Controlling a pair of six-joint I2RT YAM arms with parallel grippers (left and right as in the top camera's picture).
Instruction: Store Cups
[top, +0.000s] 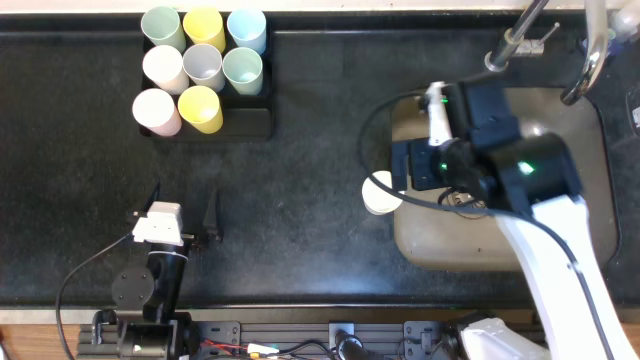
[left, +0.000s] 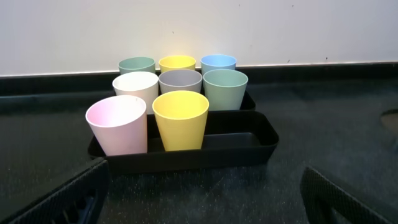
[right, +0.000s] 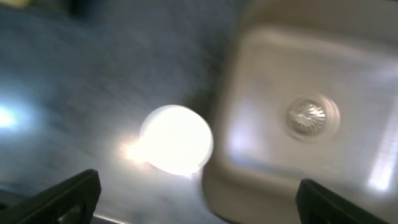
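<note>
step: picking the loose cup (top: 379, 192); it is not gripped yet.
cup: white, centre-right of the top view, standing on the desk (top: 300, 230) beside the sink's (top: 590, 250) left rim. Blur hides whether it touches the rim.
right hand (right: 199, 204): above the cup, fingers wide, holding nothing.
left hand (top: 185, 205): lower left, fingers wide, empty, facing the tray.
tray (top: 248, 118): upper left, holds eight cups, one free slot at its lower-right corner.
next: likely lower the right hand around the cup, close, and carry it to the free slot.
</note>
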